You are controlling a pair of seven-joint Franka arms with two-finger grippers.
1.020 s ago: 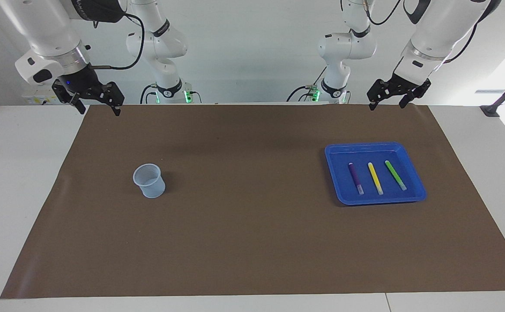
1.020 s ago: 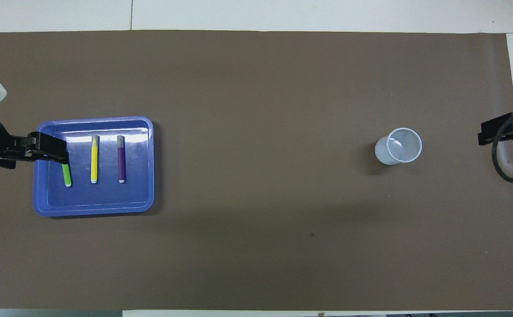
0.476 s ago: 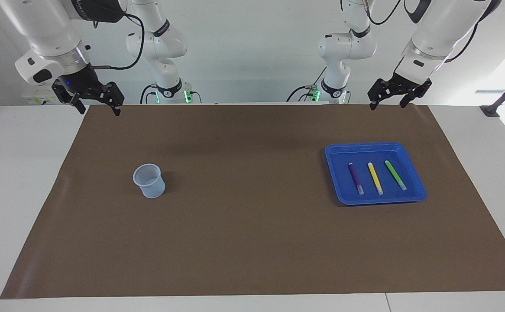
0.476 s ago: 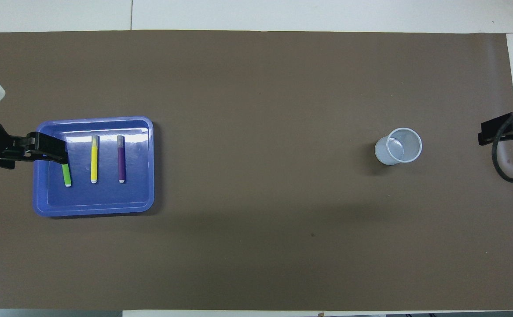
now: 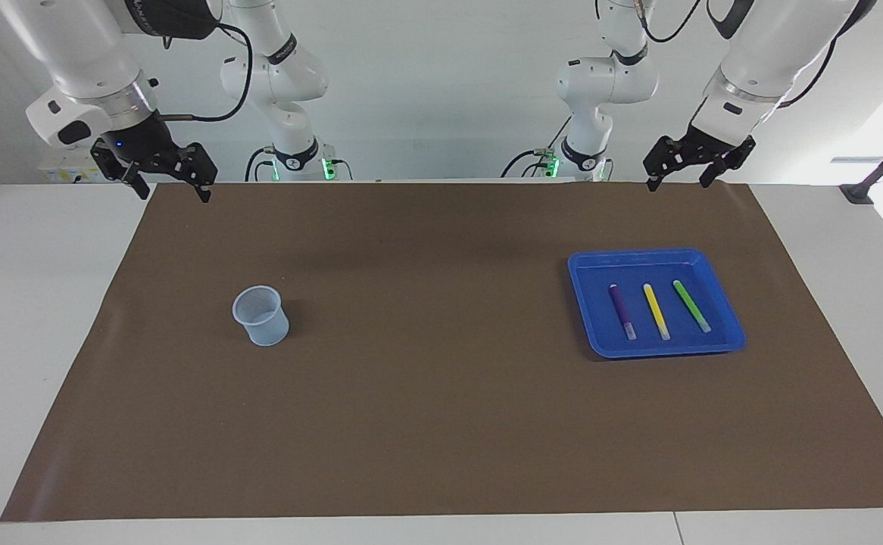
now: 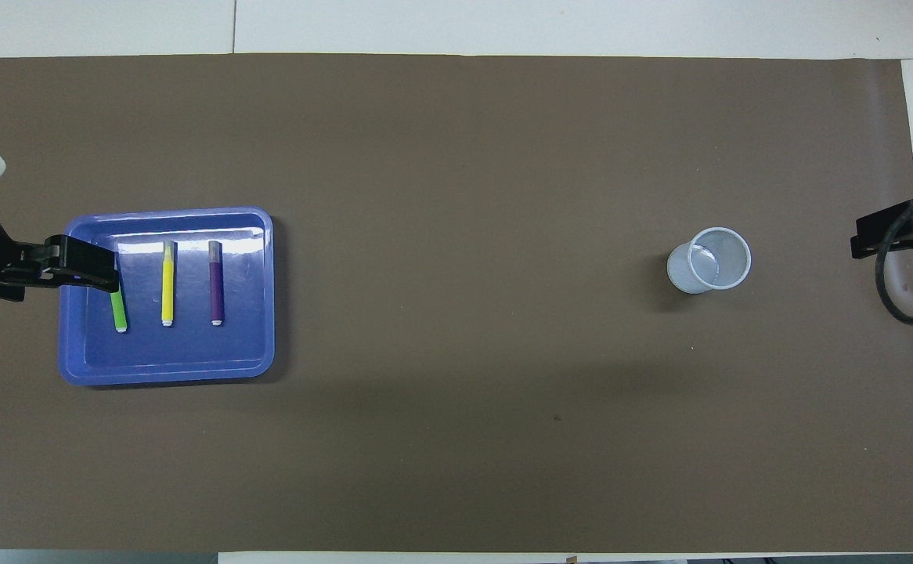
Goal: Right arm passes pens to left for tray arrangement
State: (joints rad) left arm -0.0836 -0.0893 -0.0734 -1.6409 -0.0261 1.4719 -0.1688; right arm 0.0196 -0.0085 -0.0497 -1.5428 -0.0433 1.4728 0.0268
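The blue tray (image 5: 579, 303) lies on the brown mat toward the left arm's end; it also shows in the overhead view (image 6: 167, 366). In it lie three pens side by side, apart from each other: purple (image 5: 622, 310), yellow (image 5: 656, 310) and green (image 5: 691, 305). My left gripper (image 5: 676, 183) hangs open and empty, high over the mat's edge by the robots. In the overhead view the left gripper (image 6: 84, 266) covers the tray's rim and the green pen's (image 6: 119, 312) far end. My right gripper (image 5: 174, 193) waits open and empty over the mat's edge at its own end.
A small translucent pale-blue cup (image 5: 261, 316) stands upright on the mat toward the right arm's end, also in the overhead view (image 6: 709, 259). The brown mat (image 5: 441, 424) covers most of the white table.
The left gripper has hardly moved. The right arm, pens, tray and cup have not moved.
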